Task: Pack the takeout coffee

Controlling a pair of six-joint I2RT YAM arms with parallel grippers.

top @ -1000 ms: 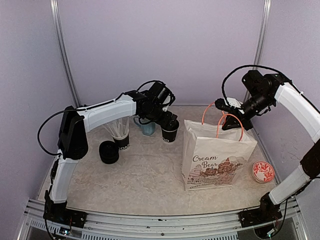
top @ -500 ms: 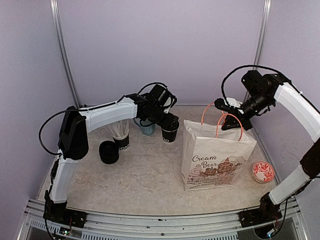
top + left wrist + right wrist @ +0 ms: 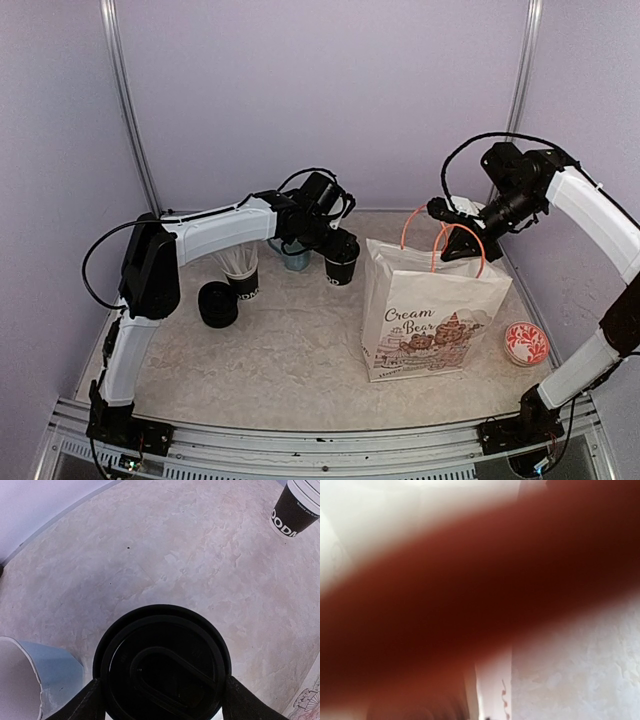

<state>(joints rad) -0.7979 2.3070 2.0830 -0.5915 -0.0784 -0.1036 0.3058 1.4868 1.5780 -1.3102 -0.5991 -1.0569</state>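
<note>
Takeout coffee cup, black with its round black lid on, stands upright on the table, just beside the blue mug and near the paper bag. We see it straight below the left claw, with one finger at each side of the lid's rim; whether they press it yet we cannot tell. Further out, the right claw is closed at the bag's paper rim. We judge the left arm far nearer the cup, with the bag on its right.
</note>
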